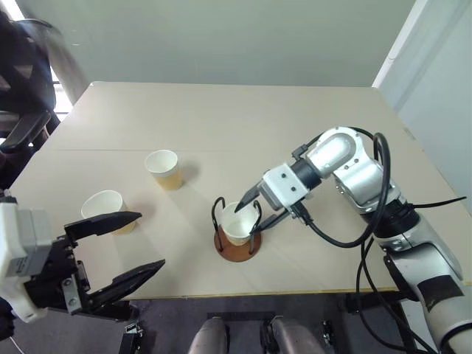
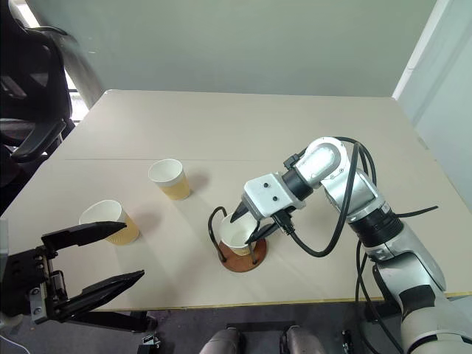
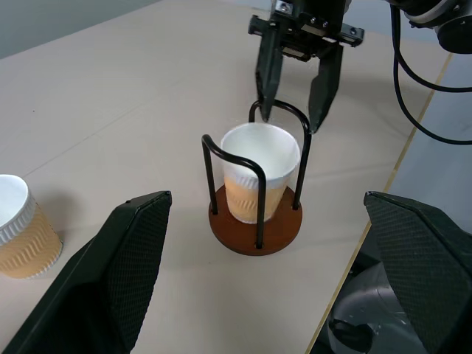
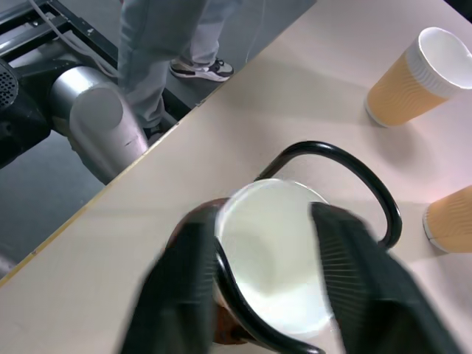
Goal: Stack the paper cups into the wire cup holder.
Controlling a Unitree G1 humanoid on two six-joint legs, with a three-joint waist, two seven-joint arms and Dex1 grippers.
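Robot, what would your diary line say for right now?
cup in holder upright inside wire cup holder | right tool open above its rim | left tool open, empty | two cups on table waiting

Head pair overhead; wrists near holder [image 3: 256,221]

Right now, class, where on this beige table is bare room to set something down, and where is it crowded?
Free: the far half of the beige table, beyond the two loose tan paper cups. Crowded: the near edge, around the wooden-based black wire cup holder, its cup and the open right gripper.
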